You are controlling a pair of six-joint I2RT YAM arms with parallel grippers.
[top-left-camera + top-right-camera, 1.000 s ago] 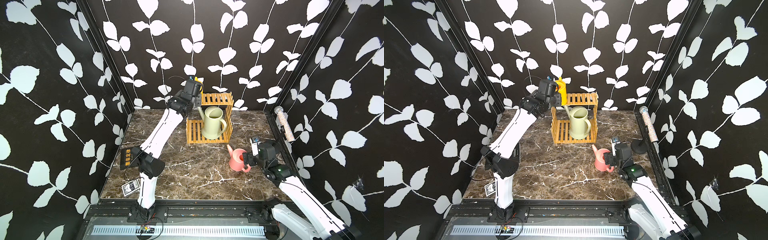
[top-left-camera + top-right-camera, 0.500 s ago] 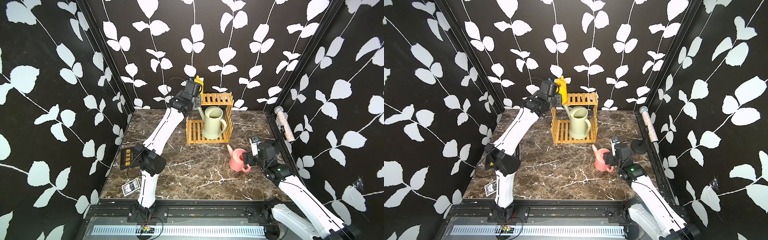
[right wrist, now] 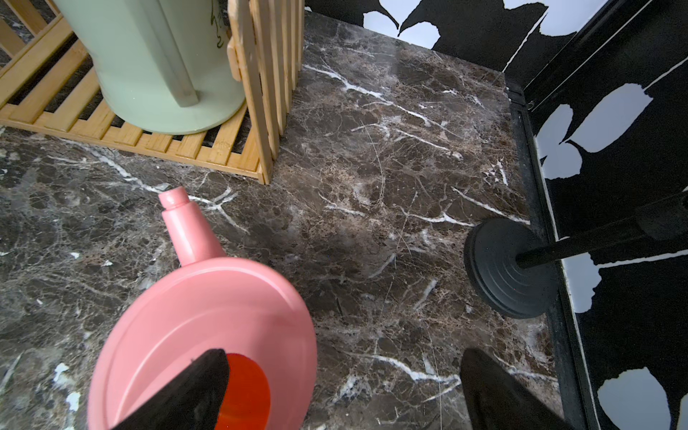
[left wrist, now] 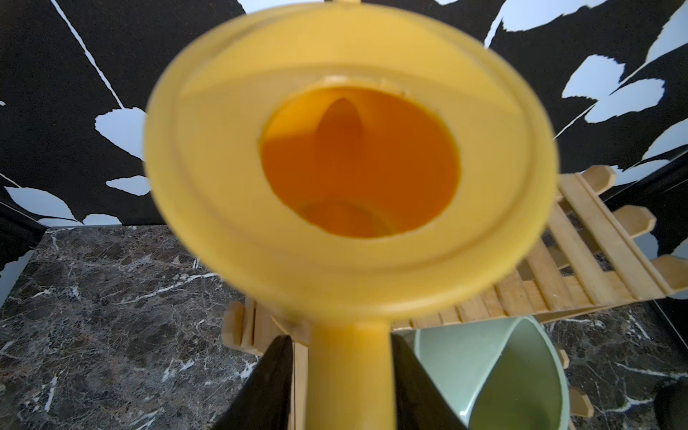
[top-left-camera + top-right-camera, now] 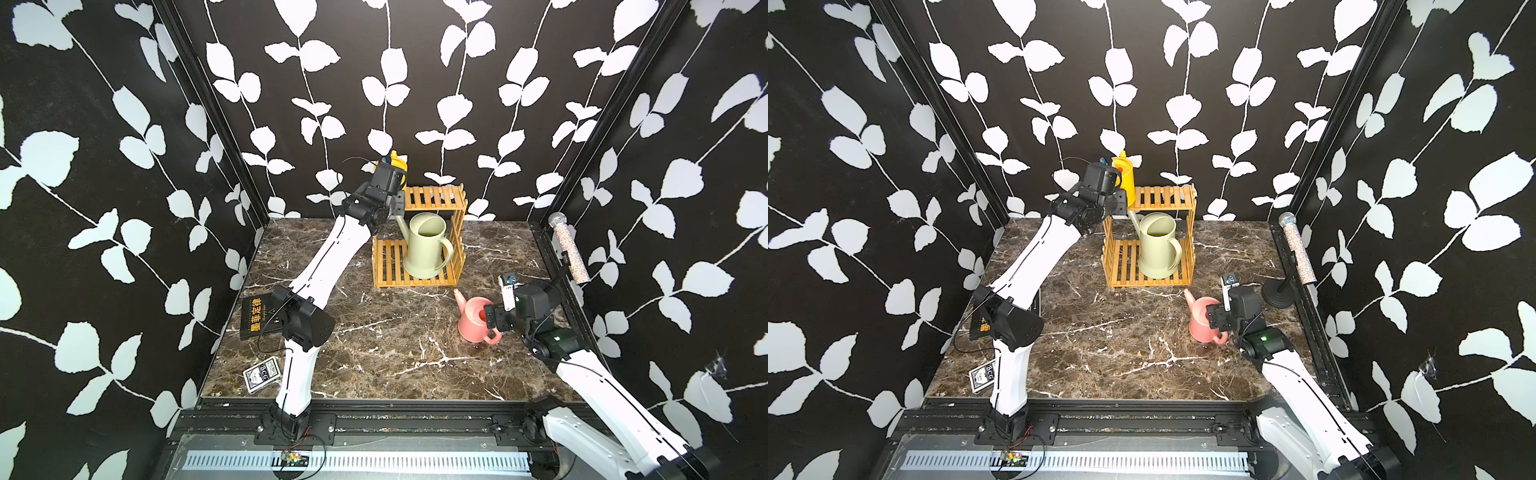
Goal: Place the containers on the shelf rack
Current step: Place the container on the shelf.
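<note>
Against leafy wallpaper (image 5: 392, 66), the yellow plastic watering can (image 5: 1126, 176) is being lowered onto the wooden slatted rack's (image 5: 1163, 197) top, nearly placed; left gripper (image 4: 340, 338) straddles its handle (image 4: 350, 372), grip unclear.

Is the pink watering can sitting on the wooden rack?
No, in a top view the pink watering can stands on the marble table, in front of the wooden rack and apart from it.

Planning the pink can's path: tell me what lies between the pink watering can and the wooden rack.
Nothing: only bare marble tabletop separates the pink watering can from the rack, clearest in the right wrist view.
</note>
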